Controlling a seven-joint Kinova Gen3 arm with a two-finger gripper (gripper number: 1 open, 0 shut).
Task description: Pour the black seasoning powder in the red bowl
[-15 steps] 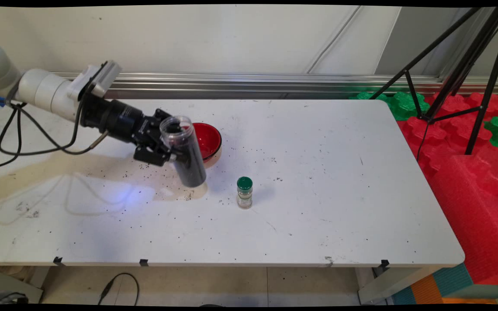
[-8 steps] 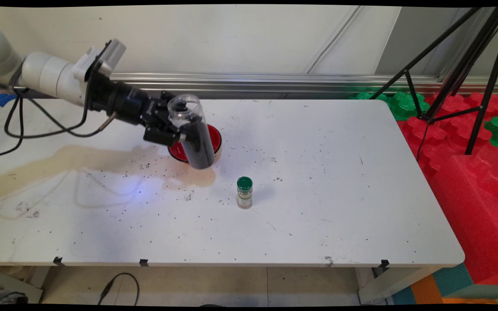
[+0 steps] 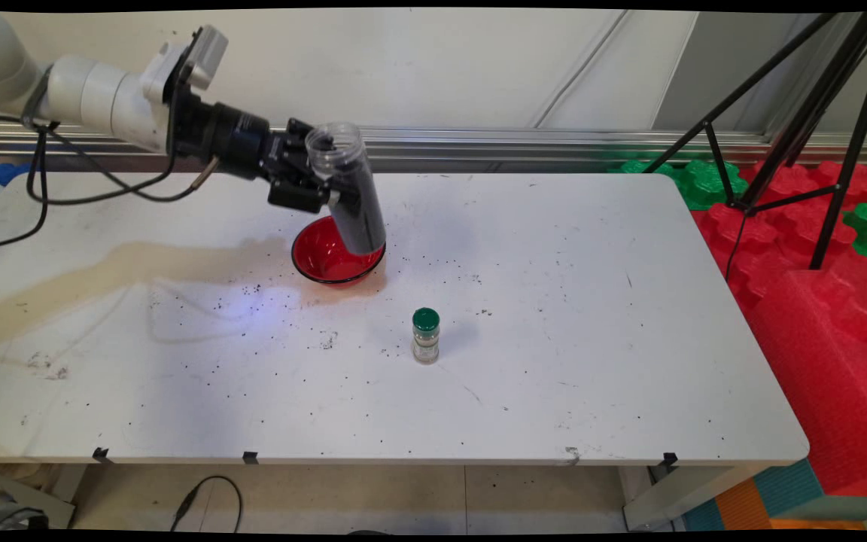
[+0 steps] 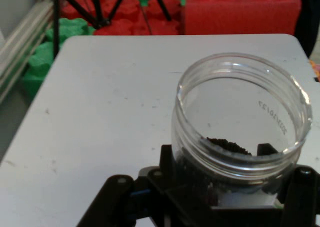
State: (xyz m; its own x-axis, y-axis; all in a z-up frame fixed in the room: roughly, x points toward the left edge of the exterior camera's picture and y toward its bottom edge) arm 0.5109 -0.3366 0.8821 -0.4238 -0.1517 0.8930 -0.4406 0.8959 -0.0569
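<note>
My gripper is shut on a clear plastic jar filled with dark grains. The jar hangs in the air, mouth up and tilted a little, its bottom end over the right side of a red bowl on the table. In the hand view the open mouth of the jar fills the lower right, with dark grains showing inside, and the gripper clamps it from below. A small spice bottle with a green cap stands upright on the table, to the right of the bowl and nearer the front edge.
Dark grains lie scattered over the white table, with a brownish stain at the left. A black tripod and red and green foam blocks stand beyond the table's right edge. Black cables hang from the arm.
The arm has lifted the jar up off the table and carried it back and slightly right, from in front of the bowl to above its right side. Bowl and spice bottle have stayed put.
</note>
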